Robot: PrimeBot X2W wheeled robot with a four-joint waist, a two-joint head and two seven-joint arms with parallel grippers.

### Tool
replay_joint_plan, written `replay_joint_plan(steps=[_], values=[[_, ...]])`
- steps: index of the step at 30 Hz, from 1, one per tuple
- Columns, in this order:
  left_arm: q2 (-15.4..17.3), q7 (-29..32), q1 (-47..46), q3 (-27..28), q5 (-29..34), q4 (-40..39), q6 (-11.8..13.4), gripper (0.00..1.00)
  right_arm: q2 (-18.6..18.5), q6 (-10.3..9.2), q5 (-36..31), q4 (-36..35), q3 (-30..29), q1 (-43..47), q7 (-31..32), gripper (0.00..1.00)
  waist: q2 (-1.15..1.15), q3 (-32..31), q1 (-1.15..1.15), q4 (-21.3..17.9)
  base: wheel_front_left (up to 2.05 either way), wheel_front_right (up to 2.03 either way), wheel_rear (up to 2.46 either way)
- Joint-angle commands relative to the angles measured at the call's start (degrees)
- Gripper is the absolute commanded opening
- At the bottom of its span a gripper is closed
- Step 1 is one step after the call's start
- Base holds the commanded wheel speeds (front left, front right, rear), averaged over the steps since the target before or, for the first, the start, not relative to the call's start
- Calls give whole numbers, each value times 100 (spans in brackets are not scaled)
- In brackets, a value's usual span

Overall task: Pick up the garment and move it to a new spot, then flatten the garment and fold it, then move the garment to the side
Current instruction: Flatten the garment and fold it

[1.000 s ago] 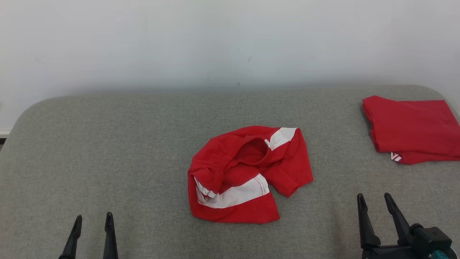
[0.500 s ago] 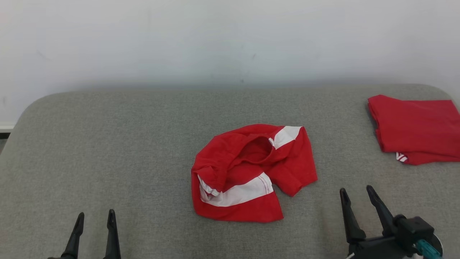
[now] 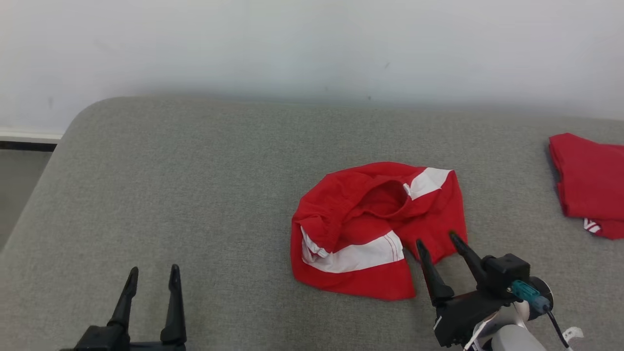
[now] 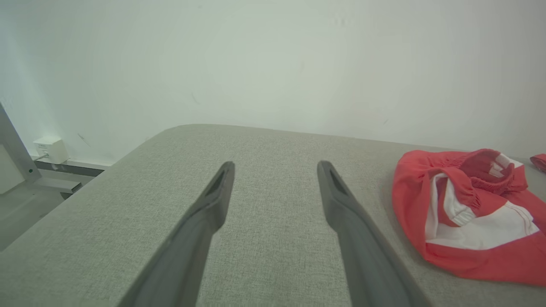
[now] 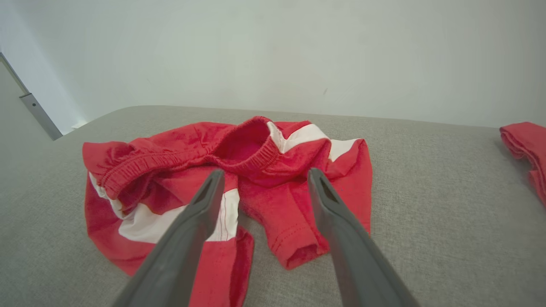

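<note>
The garment (image 3: 375, 229) is a crumpled pair of red shorts with white stripes, lying mid-table on the grey cloth surface; it also lies at the right of the left wrist view (image 4: 469, 213) and across the centre of the right wrist view (image 5: 239, 170). My right gripper (image 3: 437, 240) is open, fingers pointing at the garment's near right edge, just short of it; the open right gripper (image 5: 262, 175) frames a red leg hem. My left gripper (image 3: 152, 271) is open and empty at the lower left, well apart from the garment, as the left gripper (image 4: 275, 166) over bare cloth confirms.
A folded red garment (image 3: 590, 185) lies at the table's right edge. The grey padded table (image 3: 170, 170) ends at a rounded left corner, with floor (image 3: 19, 180) beyond it and a white wall (image 3: 292, 44) behind.
The head camera has swung left, shifting the scene rightward. My right gripper has moved forward and left toward the garment's near right edge. The left gripper stays open and little changed.
</note>
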Motion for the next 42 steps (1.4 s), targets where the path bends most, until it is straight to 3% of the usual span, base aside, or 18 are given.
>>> replay_joint_plan(steps=[1,12,13,14,15,16,17,21,34,42], values=[[-23,-18,-65,-8,29,12,-15,100,9,-15,15,28,27,-48,-20,100,0,95,0,177,0,0,0],[-98,-19,-378,-271,85,221,-98,100,83,-15,393,1642,586,-784,-142,100,0,275,0,780,0,0,0],[-98,-19,-392,-255,81,233,-104,100,94,-15,439,1734,634,-823,-158,65,0,283,0,801,0,0,0],[-100,-19,-401,-244,83,246,-109,100,95,-15,485,1821,662,-854,-183,56,0,296,0,819,0,0,0],[-100,-19,-401,-244,83,246,-109,100,95,-15,485,1821,662,-854,-183,56,0,296,0,819,0,0,0],[-101,-19,-407,-231,84,253,-115,100,94,-15,520,1899,692,-889,-194,15,0,305,0,827,0,0,0],[-100,-19,-409,-190,87,266,-122,100,87,-15,585,1976,741,-971,-239,0,0,321,0,819,0,0,0],[-81,-19,-314,-68,107,245,-130,100,10,-16,647,1853,769,-1004,-279,0,0,292,0,665,0,0,0],[-141,-19,-182,-33,141,206,-148,100,-591,-16,273,-423,-108,682,-286,0,0,67,0,-86,0,0,0],[-149,-18,-176,9,154,203,-135,100,-445,-15,271,-893,-786,1529,-237,0,0,67,0,-285,0,0,0]])
